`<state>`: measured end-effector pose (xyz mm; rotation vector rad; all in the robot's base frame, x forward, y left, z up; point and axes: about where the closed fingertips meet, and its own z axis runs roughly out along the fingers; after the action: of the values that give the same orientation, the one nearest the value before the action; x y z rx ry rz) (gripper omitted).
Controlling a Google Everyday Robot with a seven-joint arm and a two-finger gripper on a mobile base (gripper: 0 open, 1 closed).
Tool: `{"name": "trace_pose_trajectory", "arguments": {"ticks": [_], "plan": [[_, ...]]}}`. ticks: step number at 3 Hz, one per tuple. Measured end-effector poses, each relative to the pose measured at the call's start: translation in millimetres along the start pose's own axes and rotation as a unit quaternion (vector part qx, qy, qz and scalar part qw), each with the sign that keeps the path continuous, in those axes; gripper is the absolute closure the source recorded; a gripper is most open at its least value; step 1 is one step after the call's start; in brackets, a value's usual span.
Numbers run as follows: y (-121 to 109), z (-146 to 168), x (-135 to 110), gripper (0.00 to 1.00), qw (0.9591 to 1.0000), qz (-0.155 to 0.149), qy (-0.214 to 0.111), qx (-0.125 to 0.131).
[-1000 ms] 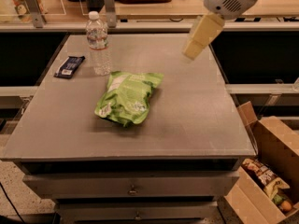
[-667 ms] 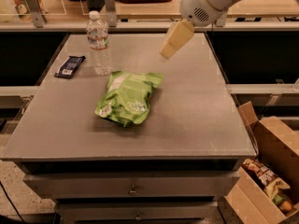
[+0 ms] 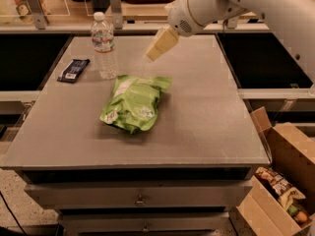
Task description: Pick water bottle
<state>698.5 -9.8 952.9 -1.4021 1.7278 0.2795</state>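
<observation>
The water bottle [image 3: 105,46] stands upright near the table's far left corner: clear ribbed plastic, white cap, white label with red marks. My gripper [image 3: 160,44], on a white arm reaching in from the upper right, hangs above the table's far middle, to the right of the bottle and apart from it. It points down and to the left and holds nothing that I can see.
A green snack bag [image 3: 135,103] lies mid-table, in front of the bottle. A dark flat packet [image 3: 73,70] lies left of the bottle. The grey table [image 3: 206,122] has drawers below. An open cardboard box [image 3: 280,181] with snacks stands on the floor at the right.
My gripper and arm have moved left across the far side of the table, closer to the bottle. The bottle, bag and packet have not moved.
</observation>
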Motion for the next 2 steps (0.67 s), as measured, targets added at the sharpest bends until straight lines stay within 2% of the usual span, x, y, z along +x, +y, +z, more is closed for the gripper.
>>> {"name": "trace_pose_trajectory", "arguments": {"ticks": [1,2], "plan": [[-1,29,-6,0.00,0.9981,0.017,-0.055,-0.020],[7,66,-24,0.00,0.9926,0.023,-0.108,-0.049]]}}
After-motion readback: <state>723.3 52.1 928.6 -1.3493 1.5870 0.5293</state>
